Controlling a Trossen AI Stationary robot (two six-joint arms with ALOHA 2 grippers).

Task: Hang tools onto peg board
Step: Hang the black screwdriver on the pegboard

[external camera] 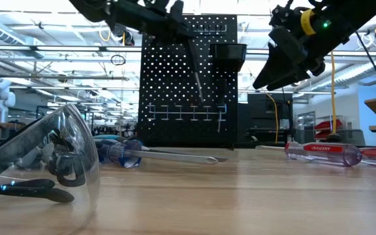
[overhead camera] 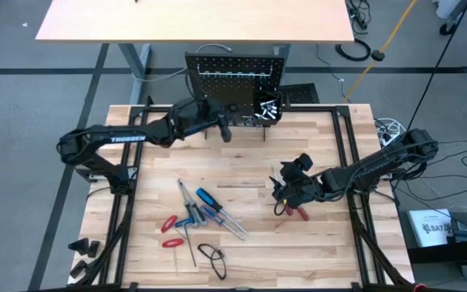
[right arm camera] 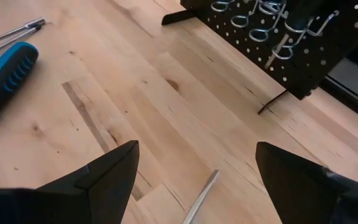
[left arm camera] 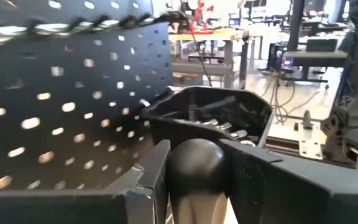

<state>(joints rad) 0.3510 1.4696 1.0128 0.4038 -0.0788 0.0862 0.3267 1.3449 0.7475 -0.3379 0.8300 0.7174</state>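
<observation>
From above: left gripper [overhead camera: 224, 128] at peg board [overhead camera: 233, 77], pinching a black-handled screwdriver [overhead camera: 225, 130]; hanging step underway. Level with bench: shaft hanging before the hooks [external camera: 185, 112]; needs lowering into one. Right wrist: right gripper [right arm camera: 194, 174] spread over red screwdriver [external camera: 322, 153].

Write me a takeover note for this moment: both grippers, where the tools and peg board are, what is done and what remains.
Left gripper: shut on a black-handled screwdriver, held up at the peg board beside its small bin.
Right gripper: open, above a red-handled screwdriver on the table.
Done: some bits are in the bin; one tool hangs in the board's hooks.
Left: hang the black-handled screwdriver, then the red one, the blue-handled screwdriver and the pliers.
</observation>
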